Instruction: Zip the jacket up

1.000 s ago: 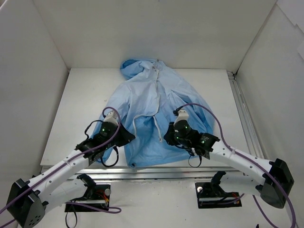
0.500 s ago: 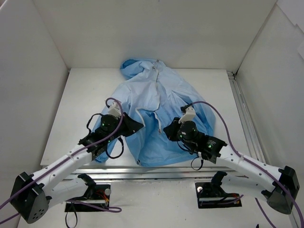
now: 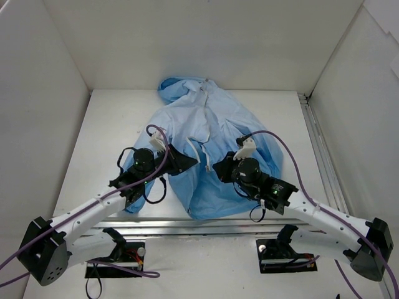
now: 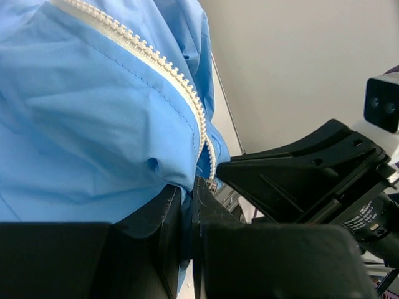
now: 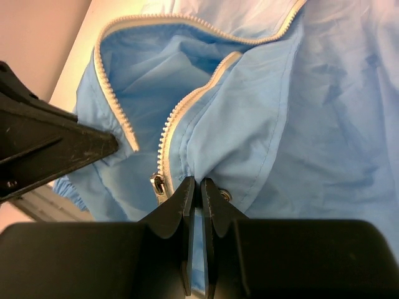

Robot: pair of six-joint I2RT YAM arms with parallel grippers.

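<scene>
The light-blue hooded jacket point(image 3: 206, 131) lies on the white table, hood at the far end, its front open at the hem. My left gripper point(image 3: 187, 163) is shut on the hem of the left front panel point(image 4: 93, 124), beside its white zipper teeth point(image 4: 181, 87). My right gripper point(image 3: 218, 169) is shut on the hem of the right front panel point(image 5: 274, 118), right beside the metal zipper slider point(image 5: 159, 185) at the bottom of its zipper teeth point(image 5: 187, 106). The two grippers hold both hems close together, well above the table.
The white table point(image 3: 106, 137) is enclosed by white walls on the left, back and right. A metal rail point(image 3: 315, 137) runs along the table's right edge. Purple cables loop over both arms. The right gripper's black body point(image 4: 299, 168) shows close in the left wrist view.
Both grippers have moved up with the jacket's hems, the left one also inward toward the right, drawing the two front panels together at the bottom. The lower jacket has bunched toward the middle.
</scene>
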